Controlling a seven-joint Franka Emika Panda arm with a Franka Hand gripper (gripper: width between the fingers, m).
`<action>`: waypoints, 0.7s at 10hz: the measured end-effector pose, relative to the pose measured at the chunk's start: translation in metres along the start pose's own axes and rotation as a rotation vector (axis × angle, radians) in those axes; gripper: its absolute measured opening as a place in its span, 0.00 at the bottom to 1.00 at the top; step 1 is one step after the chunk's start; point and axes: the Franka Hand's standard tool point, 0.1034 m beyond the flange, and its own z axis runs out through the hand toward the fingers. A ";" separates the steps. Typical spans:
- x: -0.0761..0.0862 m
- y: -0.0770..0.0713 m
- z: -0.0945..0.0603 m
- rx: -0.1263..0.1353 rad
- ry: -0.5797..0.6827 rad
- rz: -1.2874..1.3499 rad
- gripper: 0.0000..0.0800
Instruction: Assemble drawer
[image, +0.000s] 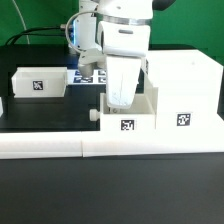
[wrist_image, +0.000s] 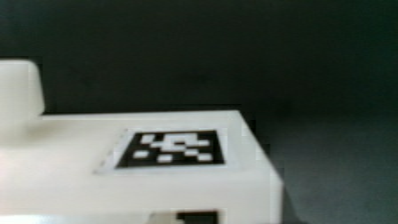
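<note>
The small white drawer box, with a tag on its front and a knob on its end toward the exterior view's left, lies on the table. Its other end meets the big white drawer housing. My gripper reaches straight down onto the drawer box, and its fingertips are hidden at the box's wall. In the wrist view, a white tagged face fills the near field, with a second white piece beside it. My fingers do not show clearly there.
Another white tagged box stands at the exterior view's left. The marker board lies behind my arm. A low white wall runs across the table.
</note>
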 end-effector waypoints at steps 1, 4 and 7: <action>0.002 -0.001 0.000 0.002 -0.006 -0.021 0.05; -0.001 -0.001 0.000 0.009 -0.012 -0.021 0.05; -0.001 -0.001 0.000 0.009 -0.012 -0.020 0.05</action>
